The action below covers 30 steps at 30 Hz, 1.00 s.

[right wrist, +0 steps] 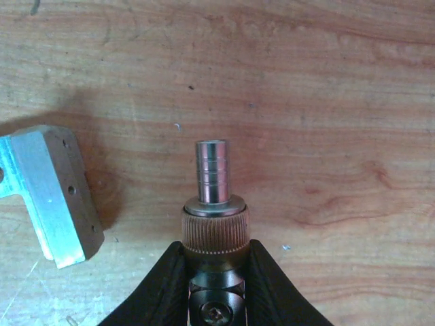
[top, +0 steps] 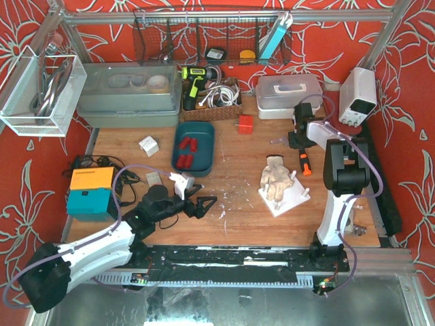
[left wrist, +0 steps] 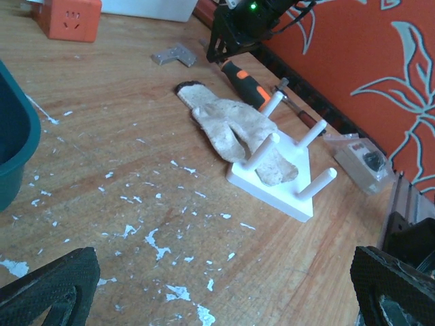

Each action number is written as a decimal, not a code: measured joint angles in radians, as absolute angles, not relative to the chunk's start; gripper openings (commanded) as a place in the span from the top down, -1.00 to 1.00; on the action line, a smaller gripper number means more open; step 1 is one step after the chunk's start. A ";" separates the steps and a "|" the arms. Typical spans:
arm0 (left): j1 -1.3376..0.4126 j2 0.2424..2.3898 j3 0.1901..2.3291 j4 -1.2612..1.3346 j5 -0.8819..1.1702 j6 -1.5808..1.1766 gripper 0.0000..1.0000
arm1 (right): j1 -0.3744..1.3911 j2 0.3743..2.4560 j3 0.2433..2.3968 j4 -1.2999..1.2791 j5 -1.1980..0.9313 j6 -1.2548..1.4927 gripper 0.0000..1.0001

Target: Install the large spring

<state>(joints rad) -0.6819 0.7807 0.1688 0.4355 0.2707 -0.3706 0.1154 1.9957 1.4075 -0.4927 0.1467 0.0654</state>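
Observation:
Red springs [top: 185, 152] lie in a teal bin [top: 211, 146] at the middle back of the table; I cannot tell their sizes apart. My left gripper [top: 202, 206] is open and empty, well above bare wood in front of the bin; in the left wrist view [left wrist: 224, 299] its fingers [left wrist: 54, 285] sit far apart. My right gripper [top: 299, 140] is at the back right. In the right wrist view [right wrist: 215, 251] it is shut on a knurled metal fitting [right wrist: 215, 227] with a grooved steel stud, the front end of an orange-handled screwdriver, held over the wood.
An aluminium L-bracket [right wrist: 47, 197] lies left of the fitting. A white peg stand [top: 289, 197] with a beige glove [top: 275, 178] on it stands centre right. An orange cube [top: 245, 123] lies near the right arm.

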 measured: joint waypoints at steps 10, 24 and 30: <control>-0.682 0.787 0.169 0.412 0.210 -0.359 -1.00 | 0.111 2.013 1.442 -0.500 0.156 0.096 -0.10; -0.683 0.729 0.268 0.196 -0.191 -0.414 -1.00 | 0.132 1.647 1.277 -0.595 0.083 0.353 -0.24; -0.683 0.820 0.418 0.176 -0.331 -0.424 -1.00 | 0.187 1.505 1.219 -0.750 0.107 0.515 -0.34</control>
